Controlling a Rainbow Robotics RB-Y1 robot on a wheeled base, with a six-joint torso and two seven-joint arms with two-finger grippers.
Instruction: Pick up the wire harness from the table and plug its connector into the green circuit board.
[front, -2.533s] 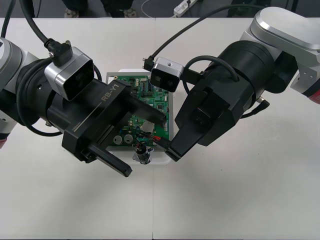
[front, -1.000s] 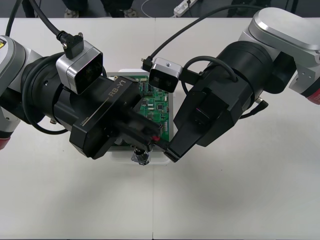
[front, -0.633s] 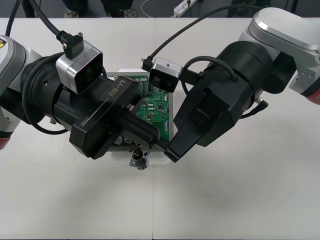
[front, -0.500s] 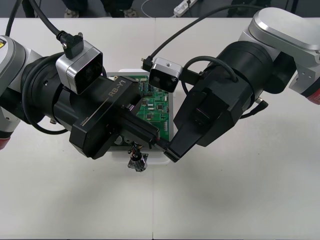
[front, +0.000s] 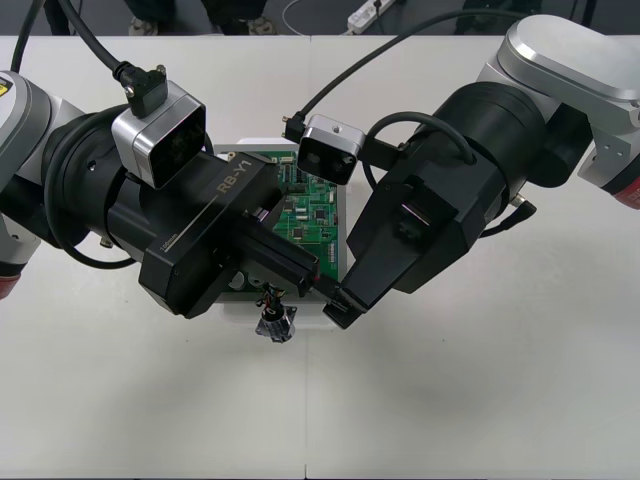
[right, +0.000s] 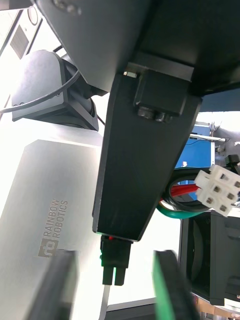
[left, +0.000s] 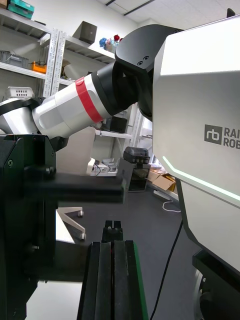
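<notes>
Left hand (front: 296, 281) pinches the wire harness (front: 274, 322) above the green circuit board (front: 318, 215) to take it over from the right hand; right hand (front: 335, 307) spread, giving room

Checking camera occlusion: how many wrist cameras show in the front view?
2. The left wrist camera is left of the green circuit board; the right wrist camera is over its far edge. None looks hidden.
</notes>
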